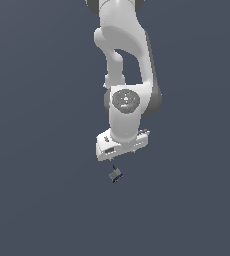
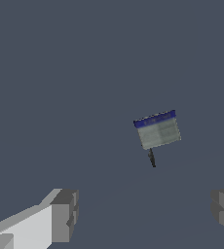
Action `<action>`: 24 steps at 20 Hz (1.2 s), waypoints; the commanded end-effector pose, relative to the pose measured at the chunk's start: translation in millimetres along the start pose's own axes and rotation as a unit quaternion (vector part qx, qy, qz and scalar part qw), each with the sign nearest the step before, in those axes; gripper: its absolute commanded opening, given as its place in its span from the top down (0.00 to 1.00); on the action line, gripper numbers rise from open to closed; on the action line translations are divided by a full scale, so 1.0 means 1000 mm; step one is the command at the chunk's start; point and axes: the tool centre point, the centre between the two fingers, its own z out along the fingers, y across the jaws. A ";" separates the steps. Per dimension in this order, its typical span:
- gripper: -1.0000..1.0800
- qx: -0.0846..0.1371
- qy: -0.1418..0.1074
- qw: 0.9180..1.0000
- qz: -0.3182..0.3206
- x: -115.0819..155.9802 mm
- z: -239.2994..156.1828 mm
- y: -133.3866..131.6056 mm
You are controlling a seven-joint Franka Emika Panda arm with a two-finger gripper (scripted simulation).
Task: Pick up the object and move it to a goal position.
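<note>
The object (image 1: 115, 175) is a tiny flat grey-olive tin with a dark blue rim, lying on the dark grey floor just in front of the arm's white hand. In the wrist view it (image 2: 158, 130) shows its grey face and blue edge, with a thin dark sliver (image 2: 152, 158) beside it. My gripper (image 2: 143, 214) is open and empty. Its two grey fingers (image 2: 63, 216) stand far apart. The tin lies ahead of the fingers, apart from them and not between them. In the exterior view the hand (image 1: 121, 146) hides the fingers.
The white Panda arm (image 1: 124, 60) reaches down from the top of the exterior view. The plain dark grey floor (image 1: 37, 200) surrounds the tin on all sides. No goal marker shows.
</note>
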 end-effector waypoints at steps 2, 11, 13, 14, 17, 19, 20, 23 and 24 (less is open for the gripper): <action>0.04 -0.001 -0.001 0.999 -0.043 0.009 0.015 0.013; 0.04 -0.003 -0.003 0.993 -0.119 0.023 0.044 0.037; 0.04 -0.003 -0.003 0.992 -0.129 0.024 0.048 0.040; 0.04 -0.003 -0.004 0.991 -0.133 0.025 0.050 0.041; 0.04 -0.003 -0.004 0.990 -0.142 0.026 0.053 0.044; 0.04 -0.003 -0.004 0.990 -0.144 0.026 0.054 0.045; 0.04 -0.003 -0.004 0.990 -0.144 0.026 0.055 0.045; 0.04 -0.003 -0.004 0.990 -0.142 0.025 0.056 0.045; 0.04 -0.003 -0.004 0.990 -0.142 0.025 0.058 0.045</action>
